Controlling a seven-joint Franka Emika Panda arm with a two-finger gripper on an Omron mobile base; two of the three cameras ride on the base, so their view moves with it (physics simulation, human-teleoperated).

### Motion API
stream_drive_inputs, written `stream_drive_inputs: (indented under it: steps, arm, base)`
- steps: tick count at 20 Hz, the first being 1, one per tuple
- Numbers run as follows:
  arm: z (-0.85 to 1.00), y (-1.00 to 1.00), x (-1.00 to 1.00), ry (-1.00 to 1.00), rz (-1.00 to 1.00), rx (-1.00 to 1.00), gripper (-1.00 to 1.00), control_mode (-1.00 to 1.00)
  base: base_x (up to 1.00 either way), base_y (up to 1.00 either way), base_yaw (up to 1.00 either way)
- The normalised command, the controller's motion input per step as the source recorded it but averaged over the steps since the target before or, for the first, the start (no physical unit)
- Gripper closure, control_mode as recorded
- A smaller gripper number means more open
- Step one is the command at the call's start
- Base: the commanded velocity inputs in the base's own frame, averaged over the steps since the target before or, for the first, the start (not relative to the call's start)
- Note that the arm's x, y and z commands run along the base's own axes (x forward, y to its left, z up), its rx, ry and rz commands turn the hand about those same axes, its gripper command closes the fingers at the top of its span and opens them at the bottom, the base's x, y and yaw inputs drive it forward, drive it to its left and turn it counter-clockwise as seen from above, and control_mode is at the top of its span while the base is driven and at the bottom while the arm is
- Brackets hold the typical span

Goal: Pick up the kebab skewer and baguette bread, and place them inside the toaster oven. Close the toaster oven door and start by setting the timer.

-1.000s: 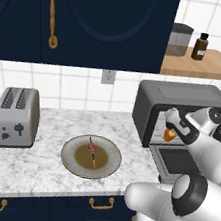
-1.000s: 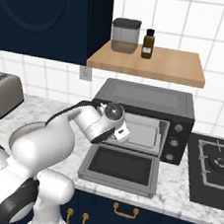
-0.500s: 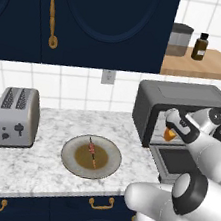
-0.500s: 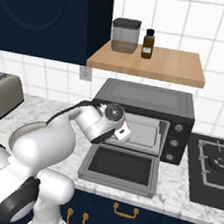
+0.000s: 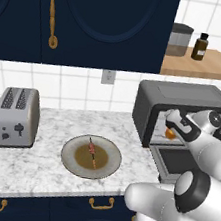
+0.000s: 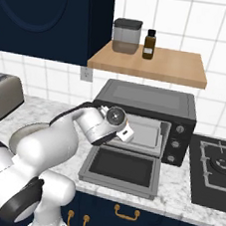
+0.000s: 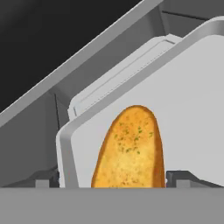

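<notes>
Dark blue cabinets (image 5: 96, 19) hang over my white marble counter (image 5: 38, 167). The toaster oven (image 6: 144, 121) stands there, its door (image 6: 120, 171) dropped flat. A silver toaster (image 5: 16, 117) sits far left; the kebab skewer (image 5: 92, 152) lies on a round plate (image 5: 69, 159). The baguette bread (image 7: 131, 151) rests on the oven's tray (image 7: 192, 109), loose between my spread fingers (image 7: 177, 177).

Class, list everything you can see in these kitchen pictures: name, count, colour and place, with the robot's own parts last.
baguette bread: one, orange-golden, on the tray inside the toaster oven
toaster oven: one, dark grey, on the counter
toaster oven door: one, folded down open
kebab skewer: one, reddish-brown, on the plate
plate: one, brown-centred, on the counter
toaster: one, silver, counter left
canister: one, grey, on the shelf
bottle: one, brown, beside the canister
stove: one, black, right of the oven
gripper: one, at the oven mouth, open
</notes>
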Motion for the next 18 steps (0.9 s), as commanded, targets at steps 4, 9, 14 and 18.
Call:
stream_drive_inputs:
  steps: [4, 9, 14, 18]
  arm:
    - [0.0, 0.0, 0.1, 0.0, 0.0, 0.0, -1.0, -1.0]
    - [0.16, 0.0, -0.02, 0.07, 0.0, 0.0, -1.0, -1.0]
    - [0.43, 0.01, -0.66, 0.26, 0.0, -0.04, -1.0, -1.0]
    - [0.05, 0.33, -1.0, 0.13, 0.07, -0.11, -1.0, -1.0]
  base:
    - [0.0, 0.0, 0.0]
    - [0.0, 0.0, 0.0]
    - [0.0, 0.0, 0.0]
    - [0.0, 0.0, 0.0]
